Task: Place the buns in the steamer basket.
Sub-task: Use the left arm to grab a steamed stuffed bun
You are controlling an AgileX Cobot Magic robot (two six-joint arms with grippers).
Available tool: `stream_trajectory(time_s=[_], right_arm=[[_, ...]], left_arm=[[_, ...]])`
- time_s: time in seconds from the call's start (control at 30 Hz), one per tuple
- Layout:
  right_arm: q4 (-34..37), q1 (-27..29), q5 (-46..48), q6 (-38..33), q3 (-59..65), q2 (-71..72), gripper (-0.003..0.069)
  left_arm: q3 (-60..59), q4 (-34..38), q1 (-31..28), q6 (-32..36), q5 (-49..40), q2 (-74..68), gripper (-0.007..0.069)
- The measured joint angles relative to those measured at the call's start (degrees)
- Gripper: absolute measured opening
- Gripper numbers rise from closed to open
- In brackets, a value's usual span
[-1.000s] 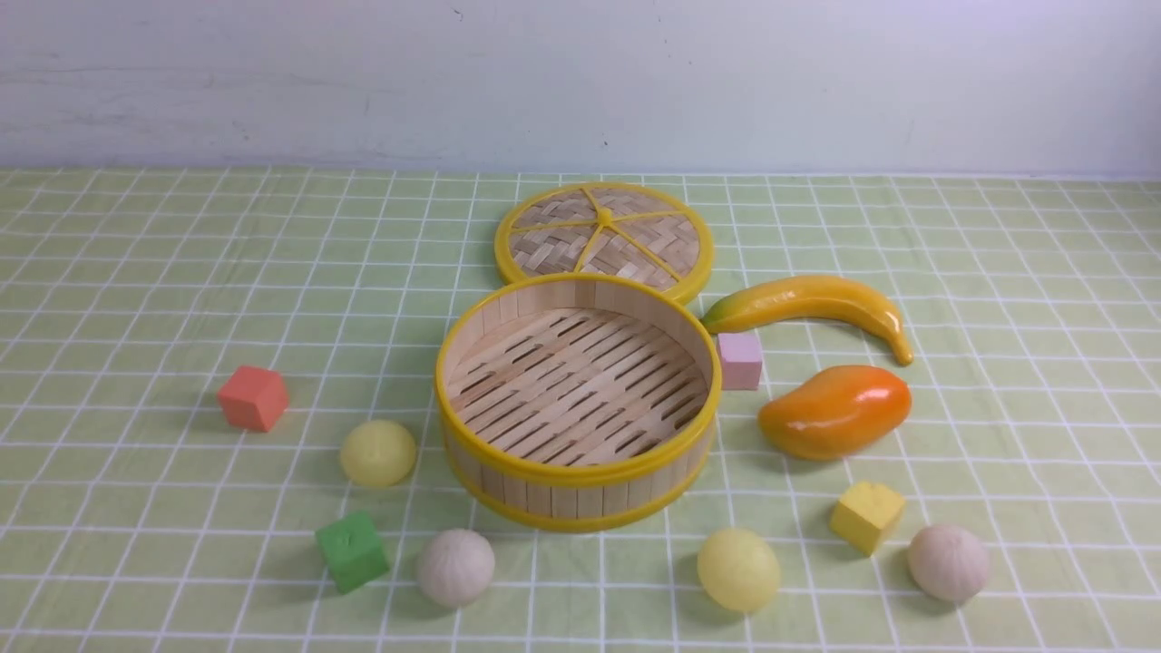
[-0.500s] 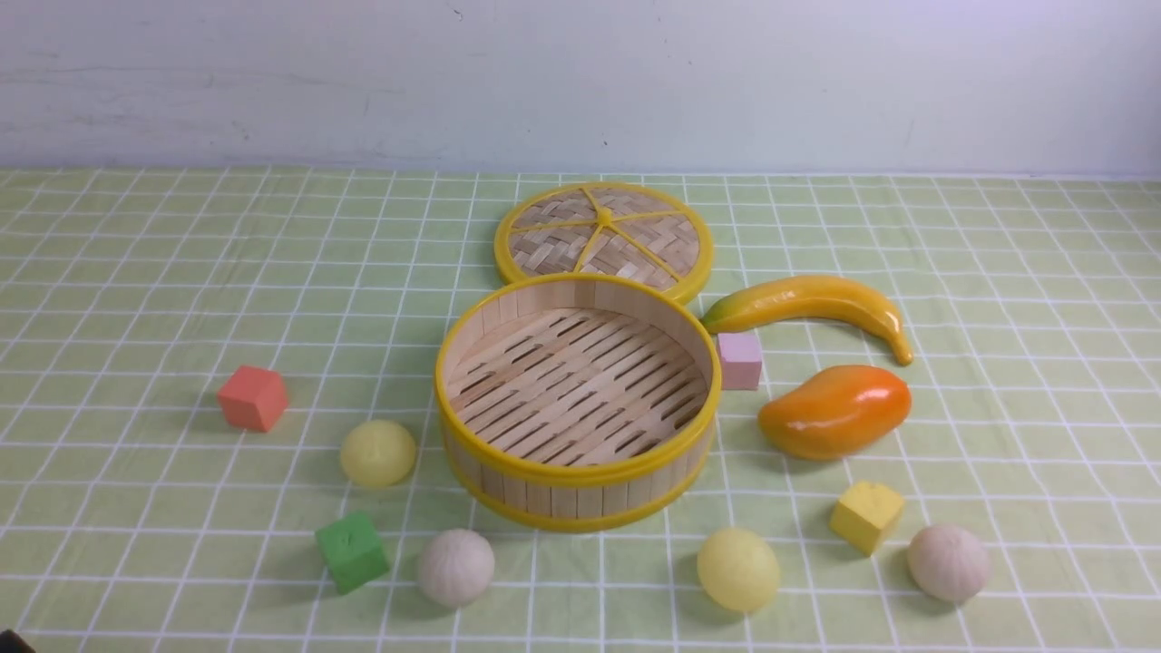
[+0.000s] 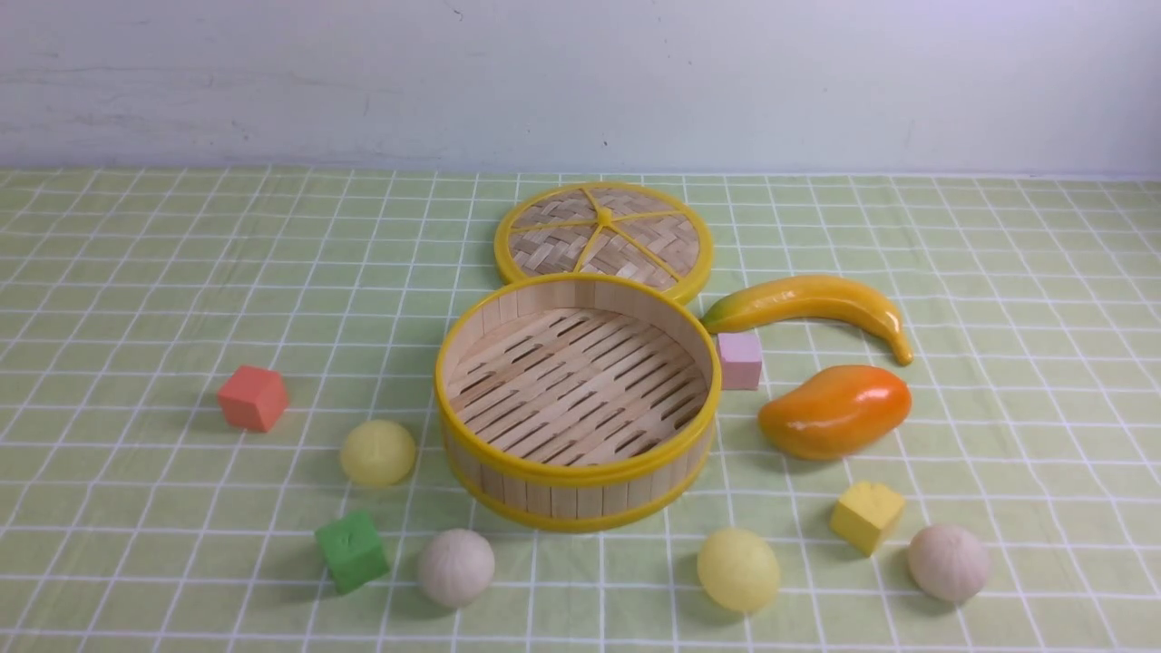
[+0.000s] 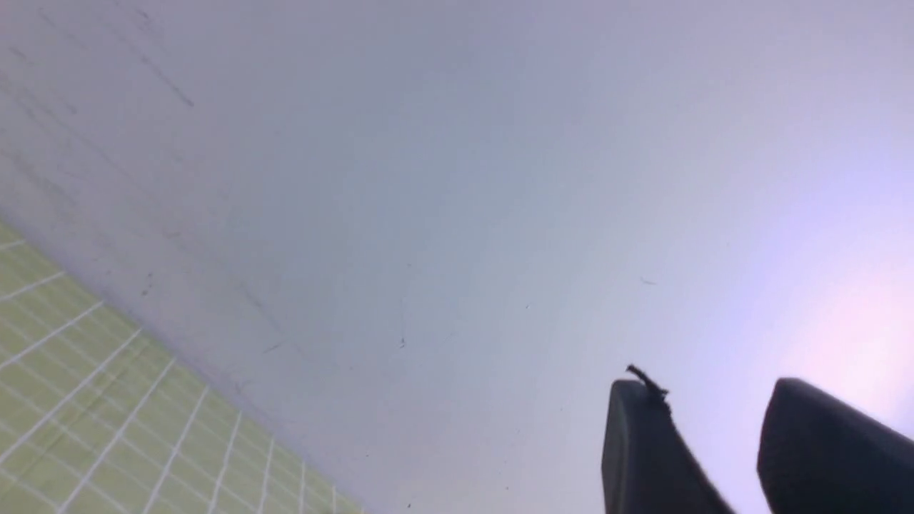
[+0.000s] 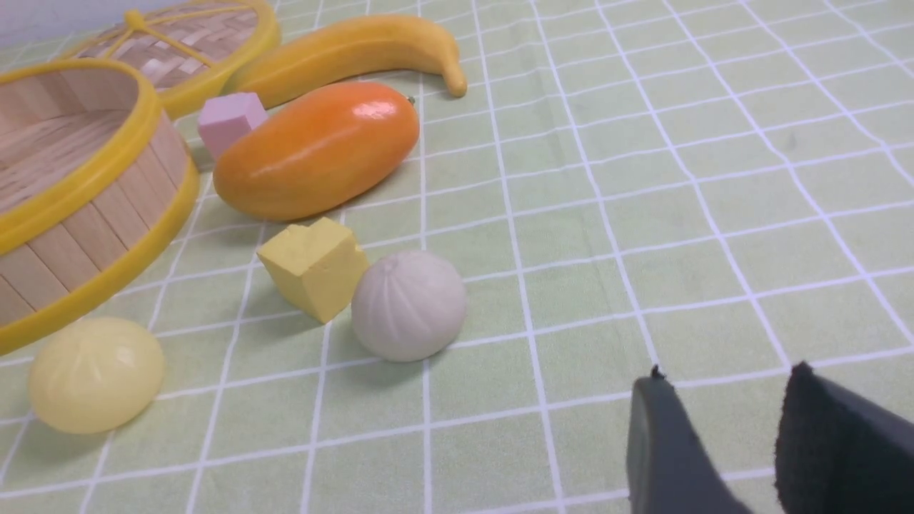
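The steamer basket stands empty in the middle of the green checked cloth. Two pale yellow buns and two off-white pleated buns lie on the cloth around its near side. Neither gripper shows in the front view. My right gripper hovers open and empty over the cloth, to the right of an off-white bun, with a pale yellow bun and the basket further off. My left gripper is open and empty, facing the pale wall.
The woven lid lies flat behind the basket. A banana, an orange mango and a pink cube sit to the basket's right. A yellow cube lies between the right-hand buns. Red and green cubes lie left.
A dark tip that showed at the front view's bottom left corner half a second ago is gone. Nothing on the cloth has moved.
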State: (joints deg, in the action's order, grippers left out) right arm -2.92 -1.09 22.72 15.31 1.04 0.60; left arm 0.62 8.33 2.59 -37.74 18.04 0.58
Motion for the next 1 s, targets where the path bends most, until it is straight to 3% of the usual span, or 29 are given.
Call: stream_trajectory(time_s=[0.3,0.47,0.7,0.87,1.0], right_arm=[[0.0,0.0,0.0,0.0,0.0,0.0,0.0239],[0.0,0.0,0.0,0.0,0.0,0.0,0.0239],[0.0,0.0,0.0,0.0,0.0,0.0,0.0239],[0.0,0.0,0.0,0.0,0.0,0.0,0.0239],[0.0,0.0,0.0,0.0,0.0,0.0,0.0239]], left_arm=[[19.16,0.05,0.0,2.01,-20.52,-3.69,0.0238],[31.88,-0.01,0.0,2.95,-29.04,-16.73,0.0238],[37.63,-2.92,0.0,5.9,-41.43,-34.86,0.0238],[37.63,-8.33,0.0,9.33,-43.93,-45.42,0.0238],[37.63,-5.85,0.0,6.38,-42.42,-51.81,0.0238]])
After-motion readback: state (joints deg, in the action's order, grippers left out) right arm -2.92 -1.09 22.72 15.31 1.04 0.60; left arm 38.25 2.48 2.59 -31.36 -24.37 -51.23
